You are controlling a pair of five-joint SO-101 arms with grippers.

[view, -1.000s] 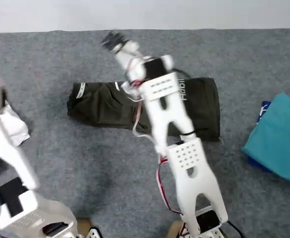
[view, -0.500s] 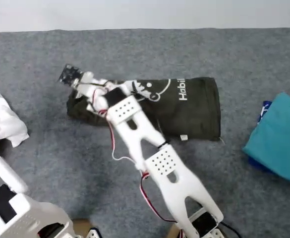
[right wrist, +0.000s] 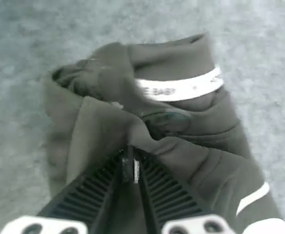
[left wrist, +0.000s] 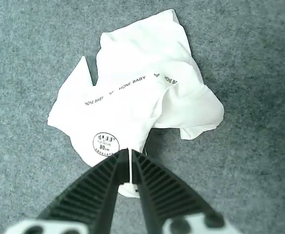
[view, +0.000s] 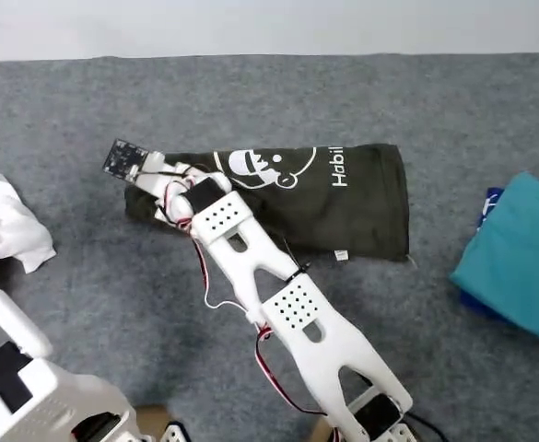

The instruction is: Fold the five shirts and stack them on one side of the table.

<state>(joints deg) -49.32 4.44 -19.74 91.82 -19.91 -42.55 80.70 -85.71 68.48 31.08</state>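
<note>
A dark olive shirt (view: 343, 198) with a white print lies half folded across the middle of the grey mat. My right arm (view: 223, 216) stretches over to its left end. There my right gripper (right wrist: 131, 168) is shut and empty, down on the dark olive shirt (right wrist: 171, 141), close to the collar band. A crumpled white shirt (view: 6, 226) lies at the left edge of the table. My left gripper (left wrist: 130, 168) is shut and empty, well above the near edge of the white shirt (left wrist: 132, 102).
A folded teal shirt (view: 522, 253) lies at the right edge on top of a blue one (view: 490, 207). The grey mat (view: 112, 92) runs back to a white wall. The left arm's base (view: 57, 396) stands at the near left corner.
My right arm swung from the back middle of the dark shirt to its left end, uncovering the white print. The left arm drew back toward the near left corner.
</note>
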